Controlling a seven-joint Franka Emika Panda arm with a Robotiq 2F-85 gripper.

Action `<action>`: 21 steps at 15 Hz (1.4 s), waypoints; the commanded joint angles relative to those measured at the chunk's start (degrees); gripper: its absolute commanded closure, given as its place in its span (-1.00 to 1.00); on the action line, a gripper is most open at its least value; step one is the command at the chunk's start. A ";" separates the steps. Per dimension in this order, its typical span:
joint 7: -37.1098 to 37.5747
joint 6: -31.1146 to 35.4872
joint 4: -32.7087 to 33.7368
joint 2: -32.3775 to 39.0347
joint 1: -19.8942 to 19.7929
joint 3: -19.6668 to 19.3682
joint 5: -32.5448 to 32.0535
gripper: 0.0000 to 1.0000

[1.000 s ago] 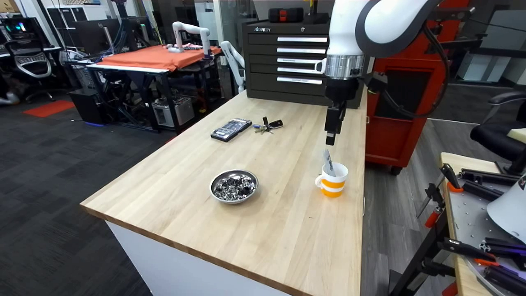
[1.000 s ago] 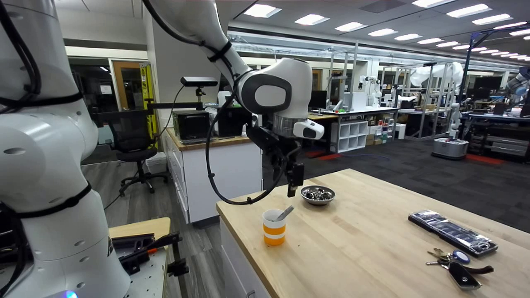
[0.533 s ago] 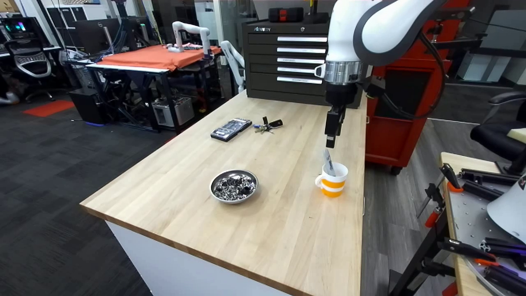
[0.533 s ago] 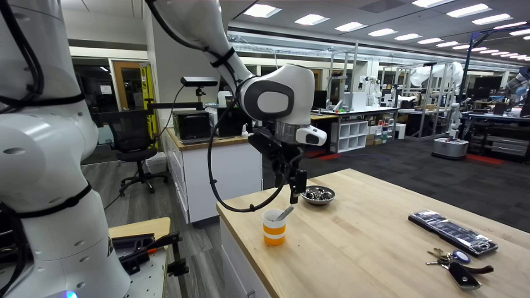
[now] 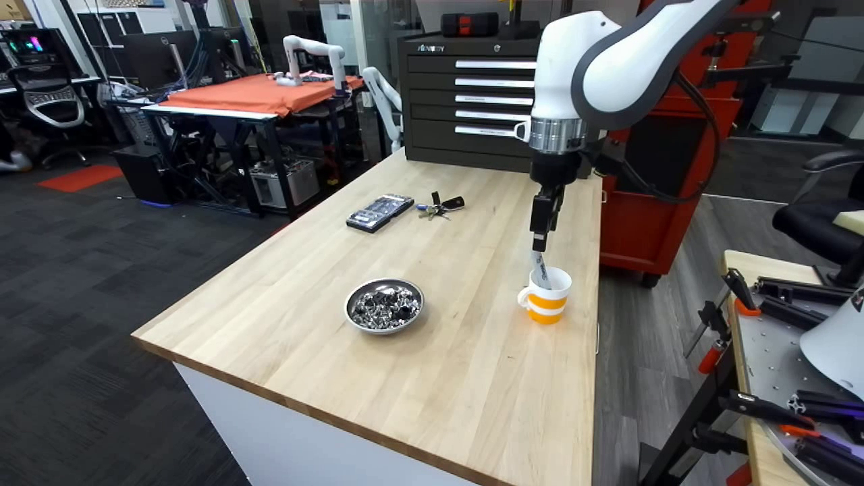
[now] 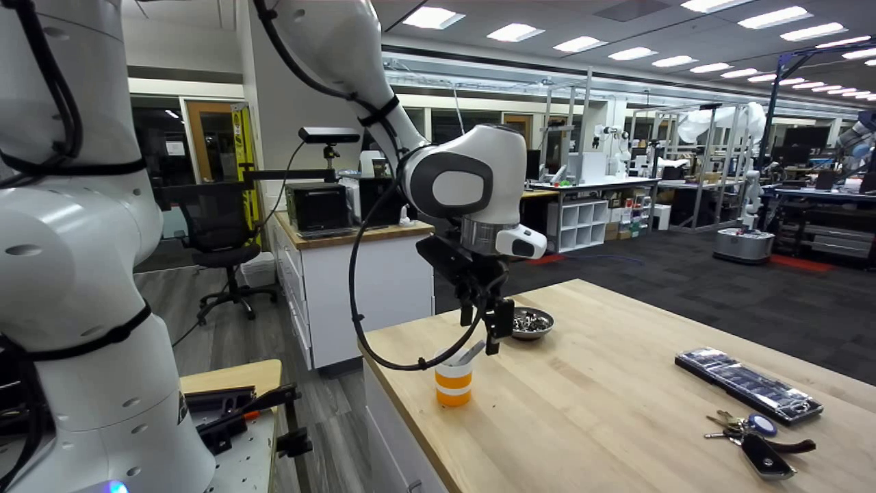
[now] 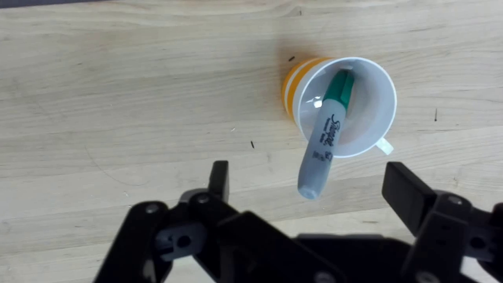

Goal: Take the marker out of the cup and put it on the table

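The cup, white with orange bands, stands upright on the light wood table [image 5: 439,378] near its edge; the cup shows in both exterior views [image 5: 548,307] [image 6: 453,389] and the wrist view [image 7: 371,125]. The marker, grey with a green cap, leans in the cup, cap down, its grey end sticking out past the rim; it shows in both exterior views [image 5: 540,273] [image 6: 471,352] and the wrist view [image 7: 325,129]. My gripper [image 7: 312,182] is open and empty. In the wrist view the marker's end lies between the fingers, touching neither. In an exterior view the gripper [image 5: 540,241] is just above the marker's end.
A metal bowl [image 5: 385,330] of small shiny parts stands on the table. A flat black case [image 5: 380,213] and keys [image 5: 442,205] lie farther back. A dark tool chest [image 5: 469,145] stands at the table's end. The arm's cable [image 6: 404,368] hangs in front of the cup in an exterior view.
My gripper has moved down toward the marker's end, and is still open. The marker, the cup and the other things have not moved.
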 commanded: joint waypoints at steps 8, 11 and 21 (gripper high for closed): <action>-1.88 0.64 3.02 5.49 -0.64 0.73 1.81 -0.96; -2.57 1.07 3.13 6.02 -0.80 1.02 2.69 -0.39; -5.82 0.90 3.35 6.20 -1.55 1.82 5.94 0.94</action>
